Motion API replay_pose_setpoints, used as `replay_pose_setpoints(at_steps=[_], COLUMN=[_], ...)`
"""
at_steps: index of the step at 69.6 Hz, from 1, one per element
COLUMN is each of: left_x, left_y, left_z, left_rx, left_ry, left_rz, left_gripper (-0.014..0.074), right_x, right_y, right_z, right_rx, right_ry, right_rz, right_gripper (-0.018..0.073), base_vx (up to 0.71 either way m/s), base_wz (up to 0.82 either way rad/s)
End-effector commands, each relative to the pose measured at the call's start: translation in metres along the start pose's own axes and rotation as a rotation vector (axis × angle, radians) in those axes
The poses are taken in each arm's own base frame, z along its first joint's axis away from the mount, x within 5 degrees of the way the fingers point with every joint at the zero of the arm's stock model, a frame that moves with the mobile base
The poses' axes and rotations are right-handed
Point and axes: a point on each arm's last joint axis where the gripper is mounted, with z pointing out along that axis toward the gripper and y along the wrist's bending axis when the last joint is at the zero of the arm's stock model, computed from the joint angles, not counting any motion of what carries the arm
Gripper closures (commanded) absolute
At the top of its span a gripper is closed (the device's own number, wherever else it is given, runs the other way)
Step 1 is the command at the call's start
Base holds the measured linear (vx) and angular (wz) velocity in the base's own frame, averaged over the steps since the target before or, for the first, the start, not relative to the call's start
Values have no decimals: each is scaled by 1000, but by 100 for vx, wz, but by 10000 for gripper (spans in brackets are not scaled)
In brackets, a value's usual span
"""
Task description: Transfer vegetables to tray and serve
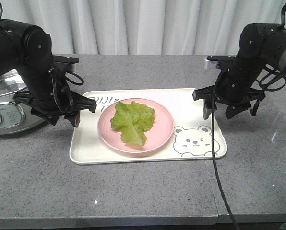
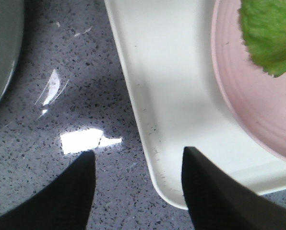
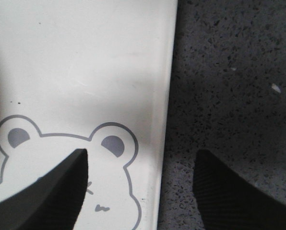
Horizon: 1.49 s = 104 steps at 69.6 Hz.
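Grey speckled stone countertop (image 1: 133,191) fills the foreground, with a black cable (image 1: 220,191) trailing from the right arm to the front edge. Pale pleated curtains (image 1: 143,24) close off the rear.

The left gripper (image 1: 88,106) hangs low with its jaws spread wide and empty. In its wrist view, one fingertip (image 2: 78,191) lies over the countertop and the other over the tray, so the tray's left rim (image 2: 143,124) runs between them. The right gripper (image 3: 143,191) is likewise wide apart and empty. It straddles the tray's right rim, one fingertip (image 3: 52,191) over the bear drawing (image 1: 193,141).

The cream-white tray (image 1: 85,148) lies flat between the two grippers. A round pink plate (image 1: 163,129) sits on it, closer to the left gripper. The lettuce leaf (image 1: 131,122) rests on this plate, touched by neither gripper: bright green, crinkled, with a paler central rib.

An electric cooker with a metal inner pot (image 1: 4,105) stands on the outer side of the left gripper.
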Motion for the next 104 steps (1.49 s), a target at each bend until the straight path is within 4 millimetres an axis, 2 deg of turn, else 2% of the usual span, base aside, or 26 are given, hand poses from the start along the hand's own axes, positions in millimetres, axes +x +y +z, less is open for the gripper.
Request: replay_pose_setpoints(at_steps=[1,104], left_x=[3,2], left_y=[-1,-1], left_z=[-24,-24], left_rx=[13,17], left_ry=[-48,-62], left_rz=[-7,-8], left_gripper=[200,200], right_x=[5,5], right_y=[2,1], right_z=[-30,-28], right_rx=[-6,-4], right_ry=[-27,-24], right_rz=[-13,-13], right_gripper=[104,104], base_vx=[0,0], base_wz=[0,0])
